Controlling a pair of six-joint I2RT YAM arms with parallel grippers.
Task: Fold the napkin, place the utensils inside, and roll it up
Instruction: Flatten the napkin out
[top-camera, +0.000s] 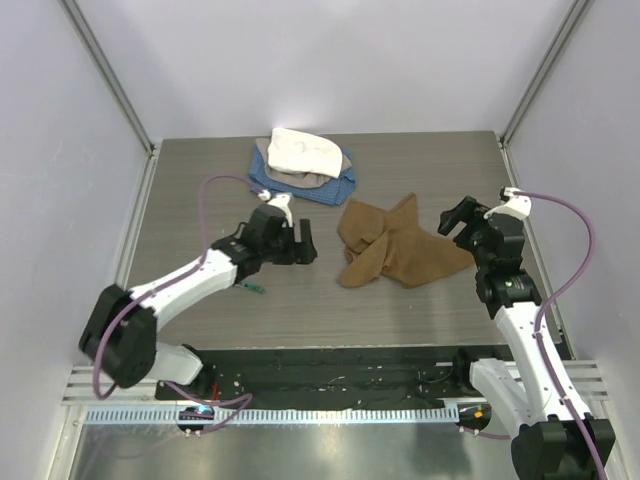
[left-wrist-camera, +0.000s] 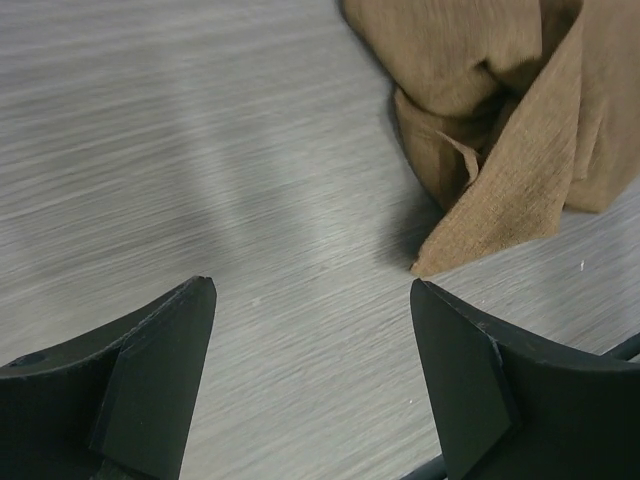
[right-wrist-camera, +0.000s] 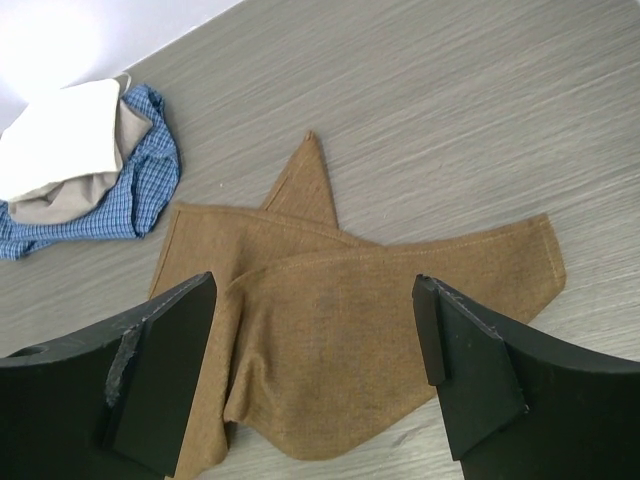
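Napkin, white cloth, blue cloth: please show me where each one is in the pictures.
napkin (top-camera: 400, 252), top view, middle of the brown fabric.
white cloth (top-camera: 300, 150), top view, its upper surface.
blue cloth (right-wrist-camera: 140, 200), right wrist view, checked right part.

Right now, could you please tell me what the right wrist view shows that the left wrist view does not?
Only the right wrist view: a blue checked cloth with a white cloth piled on it, beyond the right gripper, whose jaws stand open. Only the left wrist view: the left gripper, also open, just short of a pointed corner of the napkin. Both: the tan-brown napkin, rumpled and not rolled, on the grey wood-grain table; neither gripper holds anything.
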